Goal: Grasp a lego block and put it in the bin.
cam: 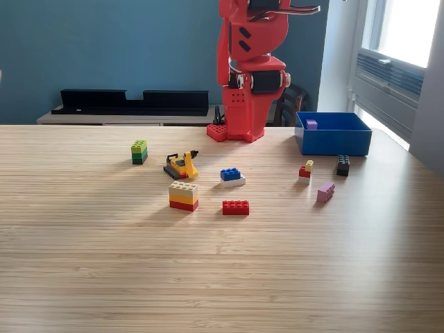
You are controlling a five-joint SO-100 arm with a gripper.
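The blue bin (334, 143) stands at the exterior view's right rear, with a small purple block (311, 125) inside it. Several lego blocks lie on the wooden table: a green stack (139, 152), a yellow-and-black vehicle (182, 165), a blue-on-white block (232, 176), a tan-yellow-red stack (184, 195), a flat red brick (236, 207), a red-and-yellow piece (306, 169), a black block (343, 165) and a pink block (325, 192). The red arm (251, 76) rises from its base at the table's back, folded upward. Its upper part is cut off by the top edge.
A long black tray (132, 102) sits on a ledge behind the table at the left. A dark chair (292, 103) stands behind the arm. A window and a radiator fill the right edge. The table's wooden front half (208, 277) is bare.
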